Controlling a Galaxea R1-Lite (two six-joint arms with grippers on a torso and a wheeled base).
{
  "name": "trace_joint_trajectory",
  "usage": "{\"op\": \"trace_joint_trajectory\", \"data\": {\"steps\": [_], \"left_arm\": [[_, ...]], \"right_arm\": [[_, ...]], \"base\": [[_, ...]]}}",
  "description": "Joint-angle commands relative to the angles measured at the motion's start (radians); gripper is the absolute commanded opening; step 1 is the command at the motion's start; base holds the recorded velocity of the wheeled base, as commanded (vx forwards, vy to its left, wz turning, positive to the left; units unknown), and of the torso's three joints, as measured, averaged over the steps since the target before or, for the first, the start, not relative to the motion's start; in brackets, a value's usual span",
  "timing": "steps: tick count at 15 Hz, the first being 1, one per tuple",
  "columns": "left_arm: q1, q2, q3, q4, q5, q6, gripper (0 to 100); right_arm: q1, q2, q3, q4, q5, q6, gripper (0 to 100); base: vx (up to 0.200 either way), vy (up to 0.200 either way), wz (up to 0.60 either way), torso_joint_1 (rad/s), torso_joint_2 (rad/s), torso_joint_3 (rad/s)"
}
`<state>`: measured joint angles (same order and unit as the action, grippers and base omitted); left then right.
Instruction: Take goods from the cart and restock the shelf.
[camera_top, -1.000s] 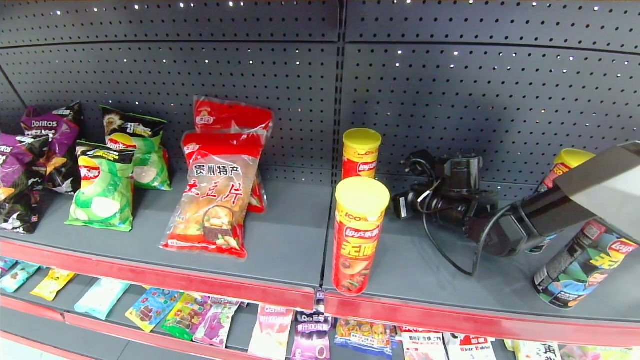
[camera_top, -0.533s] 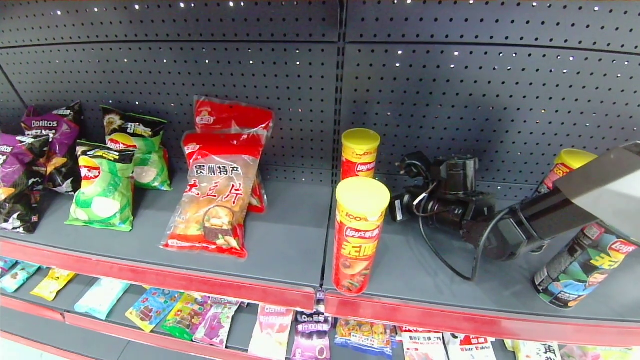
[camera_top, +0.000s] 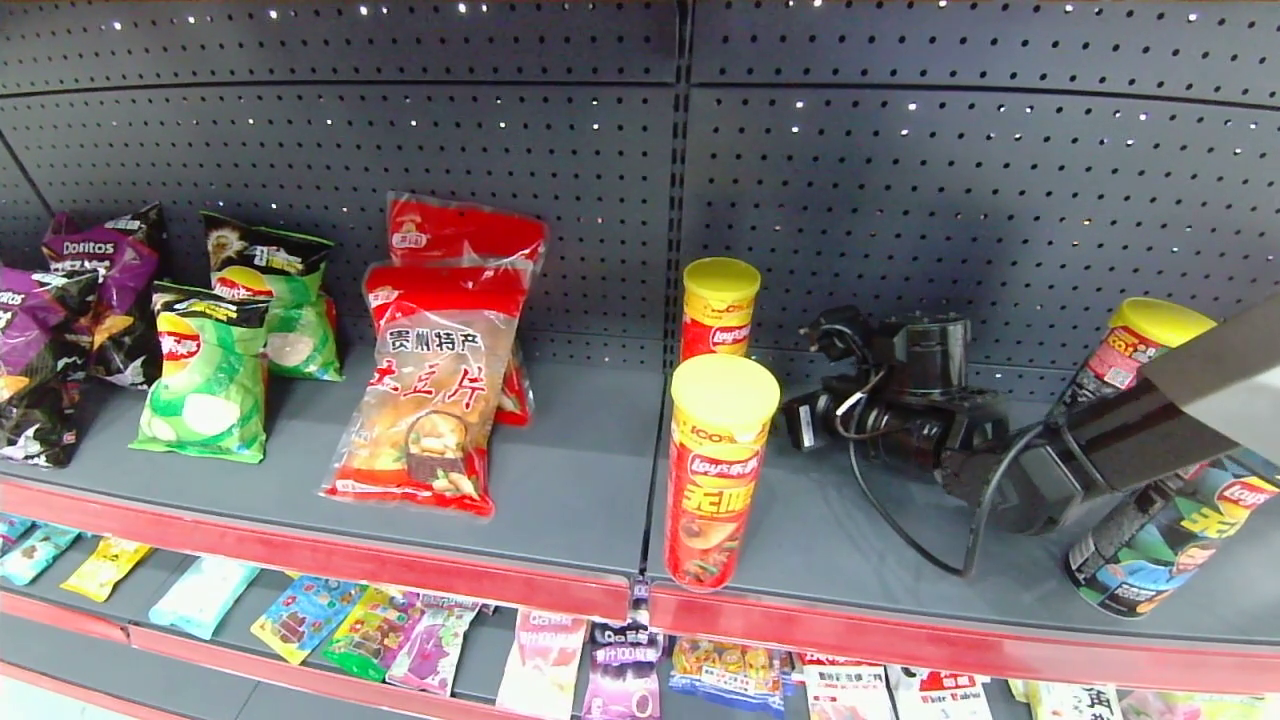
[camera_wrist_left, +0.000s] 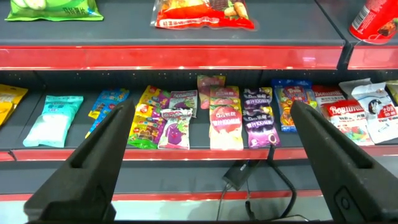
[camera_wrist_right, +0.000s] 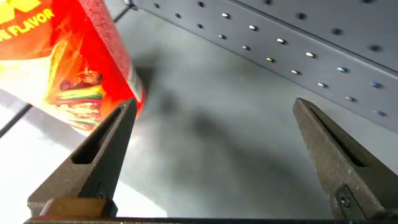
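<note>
Right tool (camera_wrist_right: 214, 106) is released and empty, jaws spread wide. It sits low over the shelf (camera_top: 580, 480) deck and faces the pegboard back (camera_top: 900, 200). In the right wrist view a red canister (camera_wrist_right: 68, 62) stands right at one finger; I can't tell whether they touch. My guess is it's the far red canister (camera_top: 720, 305), upright at the back. The near red canister (camera_top: 720, 470) lines up in front of it at the shelf lip, both on the seam between the two shelf panels. Front-to-back rows like that keep the labels facing out, so this looks like a placed item with the jaws opened wide enough to clear it.

Two more canisters stand far right, one yellow-lidded (camera_top: 1135, 345) and one green-blue (camera_top: 1160, 550). Both appear to lean and are partly hidden by the arm, which is a knock risk if the arm swings right.

Left tool (camera_wrist_left: 211, 106) is also released and holds nothing. It hangs low in front of the lower shelf, facing the candy sachets (camera_wrist_left: 224, 118), and I read it as parked clear of the work.

Red snack bags (camera_top: 430, 400) and green chip bags (camera_top: 205, 375) lean back on the left half, grouped by type. The open deck right of the canister row is the likely next slot.
</note>
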<state>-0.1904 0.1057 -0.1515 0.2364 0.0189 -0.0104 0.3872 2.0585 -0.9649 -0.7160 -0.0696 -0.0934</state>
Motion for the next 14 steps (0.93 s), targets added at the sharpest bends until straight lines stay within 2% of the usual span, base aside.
{"op": "trace_joint_trajectory", "data": {"steps": [1, 4, 8, 14], "left_arm": [[0.0, 0.0, 0.0, 0.0, -0.001, 0.0, 100], [0.0, -0.001, 0.016, -0.002, -0.002, 0.001, 100], [-0.001, 0.009, 0.021, -0.002, -0.008, 0.001, 100], [-0.001, 0.058, 0.0, -0.002, -0.004, 0.001, 100]], "right_arm": [[0.004, -0.064, 0.034, 0.0, -0.035, 0.001, 100], [0.007, -0.193, 0.1, 0.006, -0.098, -0.002, 100], [0.009, -0.414, 0.252, 0.003, -0.116, -0.011, 100], [0.113, -0.704, 0.491, 0.016, -0.147, -0.035, 100]], "base": [[0.0, 0.0, 0.0, 0.0, 0.0, 0.0], [0.0, 0.0, 0.0, 0.0, 0.0, 0.0], [0.0, 0.0, 0.0, 0.0, 0.0, 0.0], [0.0, 0.0, 0.0, 0.0, 0.0, 0.0]]}}
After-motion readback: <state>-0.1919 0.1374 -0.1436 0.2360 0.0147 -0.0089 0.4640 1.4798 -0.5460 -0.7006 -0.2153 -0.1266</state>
